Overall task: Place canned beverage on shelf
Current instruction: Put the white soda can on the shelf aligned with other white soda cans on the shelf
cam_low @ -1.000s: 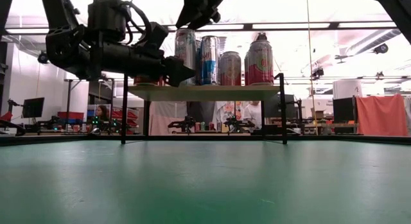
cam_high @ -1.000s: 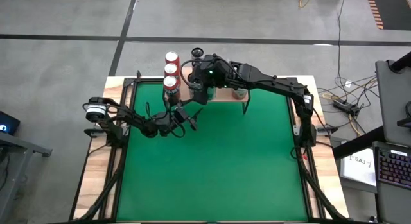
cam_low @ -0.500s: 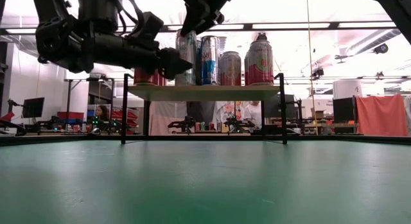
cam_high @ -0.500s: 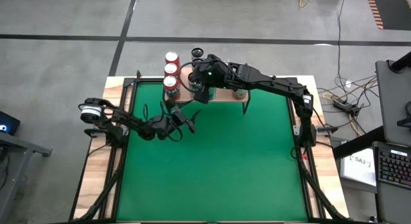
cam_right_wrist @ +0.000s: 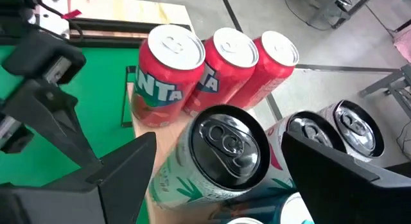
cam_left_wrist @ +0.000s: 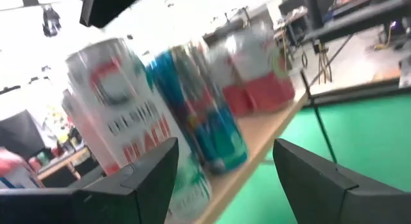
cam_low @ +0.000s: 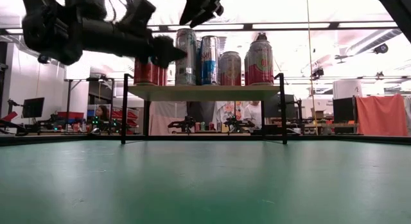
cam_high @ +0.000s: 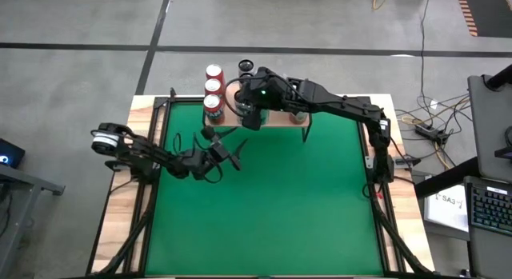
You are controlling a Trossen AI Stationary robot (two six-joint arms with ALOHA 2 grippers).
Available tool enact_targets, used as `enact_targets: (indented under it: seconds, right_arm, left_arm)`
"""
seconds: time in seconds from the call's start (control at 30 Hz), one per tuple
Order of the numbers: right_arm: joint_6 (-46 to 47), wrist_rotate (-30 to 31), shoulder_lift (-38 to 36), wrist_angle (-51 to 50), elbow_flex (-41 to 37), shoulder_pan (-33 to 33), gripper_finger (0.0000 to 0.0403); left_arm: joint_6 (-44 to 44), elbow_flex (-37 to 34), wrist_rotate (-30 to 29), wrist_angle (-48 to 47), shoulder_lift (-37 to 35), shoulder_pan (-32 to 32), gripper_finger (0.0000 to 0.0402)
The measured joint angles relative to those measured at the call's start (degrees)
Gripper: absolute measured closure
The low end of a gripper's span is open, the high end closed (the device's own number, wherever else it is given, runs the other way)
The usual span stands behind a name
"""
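The left tool (cam_high: 226,153) has pulled back from the small wood-topped shelf on thin black legs (cam_low: 204,92) and now hangs over the green tabletop (cam_high: 264,207), open and empty. The tall white and green can (cam_right_wrist: 212,163) stands on the shelf by three red cans (cam_right_wrist: 215,63). That likely means the job is nearly done. The right tool (cam_high: 250,115) stays above the cans, wide open, holding nothing.

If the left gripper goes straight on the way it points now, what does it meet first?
Probably the blue can beside the tall white can on the shelf; it shows between the left gripper's open fingers, though depth is unclear.
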Motion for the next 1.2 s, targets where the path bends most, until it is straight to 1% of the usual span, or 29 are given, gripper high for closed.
enact_targets:
  seconds: [0.17,0.27,0.43,0.53,0.63,0.73,0.87,0.97,1.07,1.2]
  right_arm:
    - [0.99,-0.08,0.0,0.09,1.88,0.9,0.0076]
    - [3.8,-0.12,-0.02,0.15,2.93,1.22,0.0076]
    - [7.25,-0.12,-0.02,0.36,3.39,1.71,0.0082]
    - [8.18,-0.14,0.11,0.36,3.39,1.93,0.0102]
    - [8.66,-0.2,0.15,1.08,3.23,1.93,0.0138]
    - [9.33,-0.19,0.17,1.77,3.19,1.93,0.0186]
    - [9.68,-0.19,0.21,2.3,3.11,1.8,0.026]
    - [8.57,-0.15,0.85,2.27,2.94,1.68,0.0322]
    - [7.75,-0.25,1.85,2.12,2.88,1.23,0.0379]
    - [6.67,-0.15,3.13,2.02,2.88,0.34,0.039]
  left_arm:
    - [4.8,-0.02,0.05,-0.63,-6.1,-2.39,0.0163]
    - [7.08,-0.04,0.23,-3.53,-11.15,-3.07,0.017]
    - [7.26,-0.11,3.74,-13.75,-21.62,-3.12,0.0196]
    - [5.78,-0.15,5.82,-20.31,-28.0,-3.12,0.0221]
    - [3.99,-0.15,6.6,-26.51,-33.96,-3.11,0.0253]
    - [1.7,-0.15,7.61,-33.44,-39.58,-3.12,0.0291]
    - [-1.15,-0.15,11.48,-42.52,-46.33,-3.12,0.0335]
    - [-2.71,-0.15,11.77,-46.05,-50.3,-3.12,0.036]
    - [-3.79,-0.15,11.78,-49.65,-53.28,-3.12,0.0373]
    - [-3.94,-0.15,11.75,-52.86,-55.8,-3.12,0.0384]
